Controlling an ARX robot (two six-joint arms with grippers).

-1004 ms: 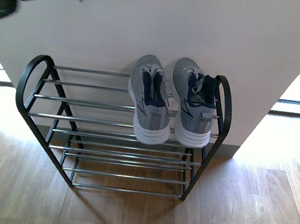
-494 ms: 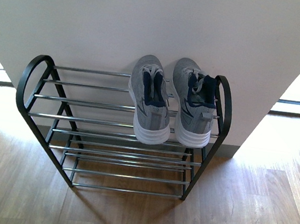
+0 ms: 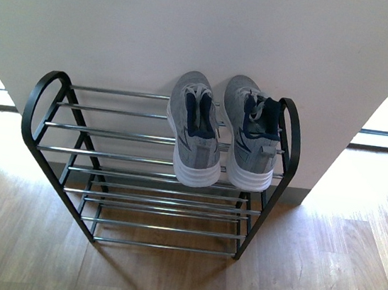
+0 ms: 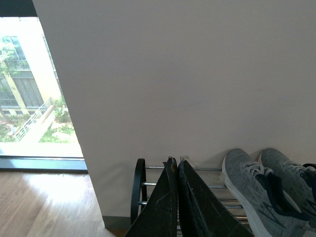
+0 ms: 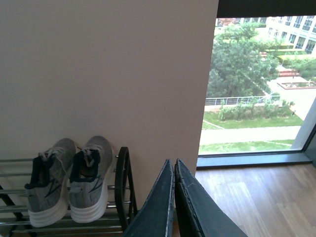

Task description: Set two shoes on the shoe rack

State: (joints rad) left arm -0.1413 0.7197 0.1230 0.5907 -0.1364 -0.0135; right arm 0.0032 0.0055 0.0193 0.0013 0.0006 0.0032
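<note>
Two grey knit shoes with white soles stand side by side on the top shelf of the shoe rack point(image 3: 110, 133), at its right end: the left shoe point(image 3: 194, 131) and the right shoe point(image 3: 251, 134), heels toward me. The pair also shows in the left wrist view as one shoe point(image 4: 249, 190) beside the other shoe point(image 4: 291, 175), and in the right wrist view as one shoe point(image 5: 48, 178) next to its mate point(image 5: 91, 175). My left gripper point(image 4: 177, 162) is shut and empty, raised left of the shoes. My right gripper point(image 5: 173, 162) is shut and empty, raised right of the rack's end hoop.
The rack stands against a white wall point(image 3: 209, 32) on a wooden floor point(image 3: 306, 274). Its lower chrome shelves point(image 3: 163, 219) hold nothing. Floor-to-ceiling windows point(image 5: 256, 79) flank the wall on both sides. Neither arm shows in the front view.
A dark arm part that sat at the top left of the front view earlier has left the picture. The shoes and rack have not moved.
</note>
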